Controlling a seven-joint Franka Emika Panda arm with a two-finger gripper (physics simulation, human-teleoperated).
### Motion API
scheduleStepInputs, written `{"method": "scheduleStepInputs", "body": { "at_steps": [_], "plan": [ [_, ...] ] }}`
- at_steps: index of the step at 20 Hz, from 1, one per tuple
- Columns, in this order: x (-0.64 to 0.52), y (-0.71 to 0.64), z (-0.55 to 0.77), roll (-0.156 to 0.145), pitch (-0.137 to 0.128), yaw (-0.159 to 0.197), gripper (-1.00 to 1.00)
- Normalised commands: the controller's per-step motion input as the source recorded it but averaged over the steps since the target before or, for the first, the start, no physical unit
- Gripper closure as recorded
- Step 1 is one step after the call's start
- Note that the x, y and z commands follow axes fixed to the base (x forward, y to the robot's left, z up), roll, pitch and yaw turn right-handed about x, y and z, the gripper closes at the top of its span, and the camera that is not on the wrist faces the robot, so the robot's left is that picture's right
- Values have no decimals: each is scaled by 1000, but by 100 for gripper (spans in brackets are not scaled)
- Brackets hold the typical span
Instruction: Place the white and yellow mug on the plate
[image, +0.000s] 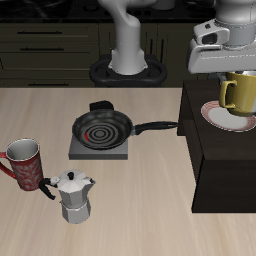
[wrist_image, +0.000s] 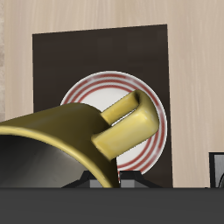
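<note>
The white and yellow mug (image: 241, 93) is an olive-yellow mug with a yellow loop handle. My gripper (image: 238, 74) is shut on its rim and holds it a little above the plate (image: 216, 117), a round white plate with a reddish-pink rim ring on a dark raised block. In the wrist view the mug (wrist_image: 70, 140) fills the foreground with its handle sticking out over the plate (wrist_image: 131, 101) beneath. My fingertips show at the bottom, at the mug's rim.
A black frying pan (image: 102, 129) with a small red mark sits on a grey stove plate mid-table. A red patterned mug (image: 26, 166) and a metal moka pot (image: 72, 195) stand near the table's front edge. The dark block (image: 205, 160) rises above the table.
</note>
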Motion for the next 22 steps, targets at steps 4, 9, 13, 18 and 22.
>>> {"method": "scheduleStepInputs", "body": {
  "at_steps": [4, 9, 13, 18, 22],
  "plan": [
    [29, -110, -300, -21, 41, 2, 100],
    [97, -26, -321, 7, 54, 33, 100],
    [-83, -27, -11, -27, -1, -9, -100],
    [-55, 41, 185, 8, -29, 11, -100],
    [-112, -5, 229, -3, -44, 18, -100]
  ]
}}
